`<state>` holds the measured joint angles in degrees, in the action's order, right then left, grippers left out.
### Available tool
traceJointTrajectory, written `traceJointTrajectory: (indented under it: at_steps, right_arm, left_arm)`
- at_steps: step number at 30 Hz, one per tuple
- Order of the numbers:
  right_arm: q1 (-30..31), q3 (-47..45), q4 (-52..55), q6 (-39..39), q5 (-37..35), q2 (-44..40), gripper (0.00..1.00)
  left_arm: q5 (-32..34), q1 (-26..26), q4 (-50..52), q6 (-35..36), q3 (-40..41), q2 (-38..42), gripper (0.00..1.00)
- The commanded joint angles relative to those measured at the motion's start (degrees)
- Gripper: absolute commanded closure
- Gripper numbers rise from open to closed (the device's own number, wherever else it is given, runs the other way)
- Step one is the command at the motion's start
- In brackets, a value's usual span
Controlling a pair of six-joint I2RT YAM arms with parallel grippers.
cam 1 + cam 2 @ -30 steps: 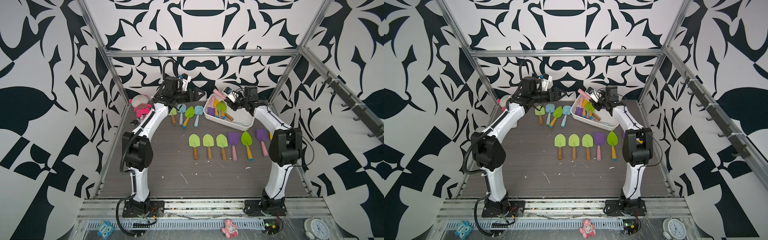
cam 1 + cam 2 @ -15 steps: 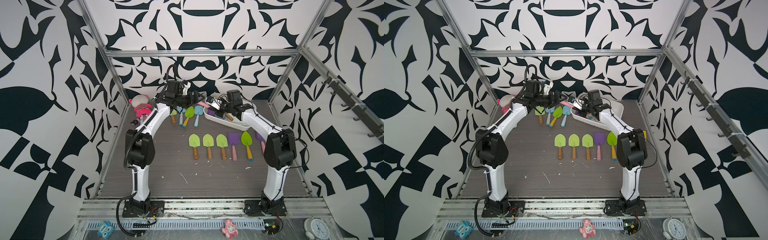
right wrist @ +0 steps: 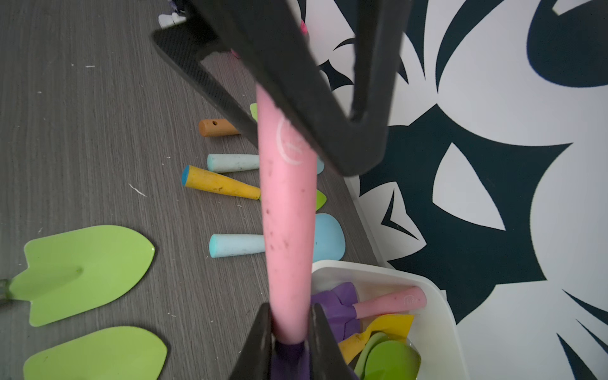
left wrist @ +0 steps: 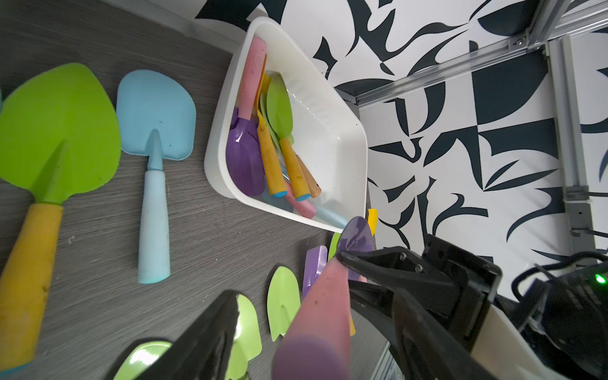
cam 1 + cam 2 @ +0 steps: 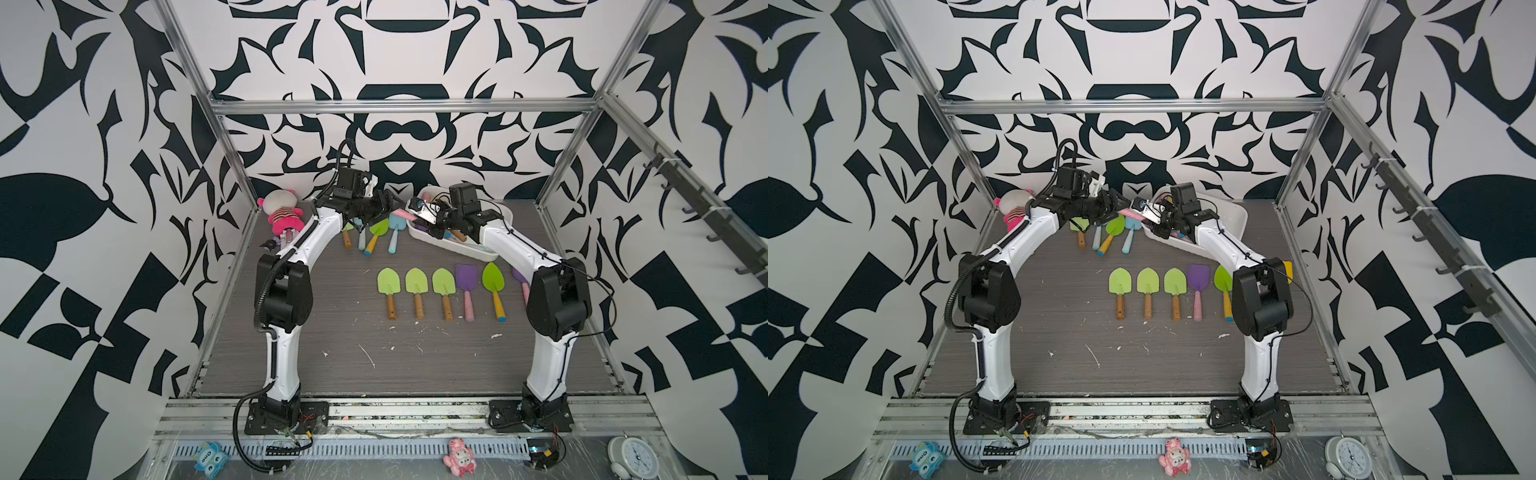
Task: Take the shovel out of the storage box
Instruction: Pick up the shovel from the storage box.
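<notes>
We lose the blade here
The pink-handled purple plastic shovel (image 3: 286, 214) runs off the right wrist view's edge.

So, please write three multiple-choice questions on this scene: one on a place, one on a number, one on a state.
1. Where on the grey wooden table does the shallow white plastic storage box stand?
A. back right corner
B. front edge
C. back left corner

2. How many green-bladed shovels with brown handles lie in the front row?
A. one
B. three
C. six

3. The right gripper is:
A. open and empty
B. shut on the pink handle of a purple shovel
C. shut on a blue shovel

Answers: 1 A, both top views show it by the back wall, on the right; 2 B, three lie side by side; 3 B, the right wrist view shows it clamping the handle, with the left gripper open around it.
</notes>
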<state>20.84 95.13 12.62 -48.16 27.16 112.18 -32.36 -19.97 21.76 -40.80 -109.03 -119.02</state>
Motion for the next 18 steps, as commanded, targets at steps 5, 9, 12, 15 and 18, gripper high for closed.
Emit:
traceJointTrajectory:
  at_steps: [5,9,12,15,18]
  right_arm:
    - [0.8,1.1,-0.8,0.3,0.2,-2.5,1.00]
    - [1.4,2.0,0.0,0.1,0.0,-1.6,1.00]
    - [1.9,2.3,0.2,-0.1,-0.3,-1.2,1.00]
    - [2.4,2.7,0.4,-0.1,-0.5,-1.0,1.00]
    - [2.4,2.9,0.6,0.0,-0.6,-0.9,1.00]
  left_arm:
    - [-2.9,0.2,-0.9,-2.5,2.0,-1.2,0.39]
    - [-3.3,0.1,-0.8,-2.9,2.8,-1.3,0.49]
    - [-3.2,0.2,-0.7,-2.9,3.4,-1.3,0.59]
    - [-3.1,0.1,-0.6,-3.0,3.9,-1.1,0.69]
    - [-3.2,0.2,-1.3,-3.4,4.6,-0.9,0.77]
